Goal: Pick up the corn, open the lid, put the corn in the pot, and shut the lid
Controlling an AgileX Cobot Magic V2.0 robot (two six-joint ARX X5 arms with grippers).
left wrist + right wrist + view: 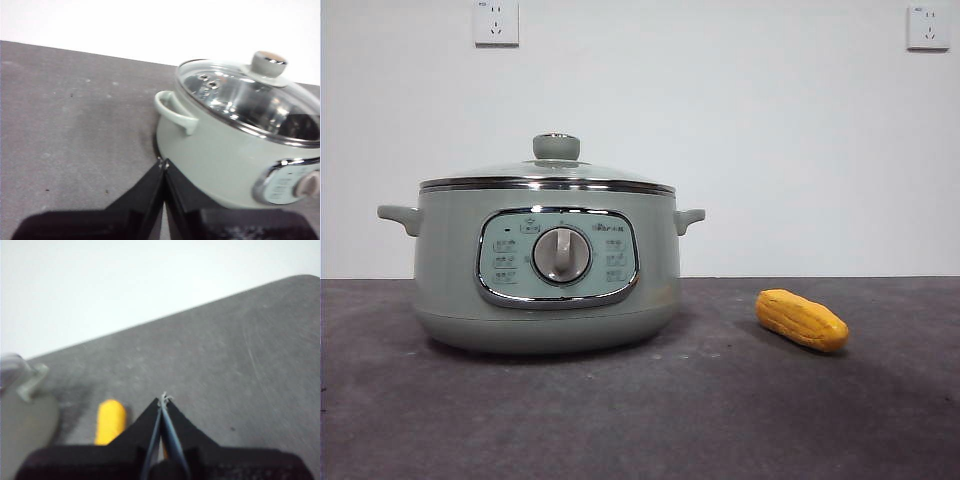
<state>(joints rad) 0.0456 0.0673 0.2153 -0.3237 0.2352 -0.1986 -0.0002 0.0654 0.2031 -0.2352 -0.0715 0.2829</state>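
Observation:
The sage-green pot (545, 270) stands on the dark table left of centre, with the glass lid (548, 178) resting shut on it. The yellow-orange corn (801, 319) lies on the table to the pot's right. No arm shows in the front view. In the left wrist view my left gripper (163, 162) is shut and empty, beside the pot (220, 155) near its side handle, below the lid (250, 95). In the right wrist view my right gripper (164, 398) is shut and empty, with the corn (110, 421) close beside it and partly hidden by a jaw.
A white wall with two power sockets (496, 22) stands behind the table (720, 420). The pot's handle and edge (25, 405) show at the side of the right wrist view.

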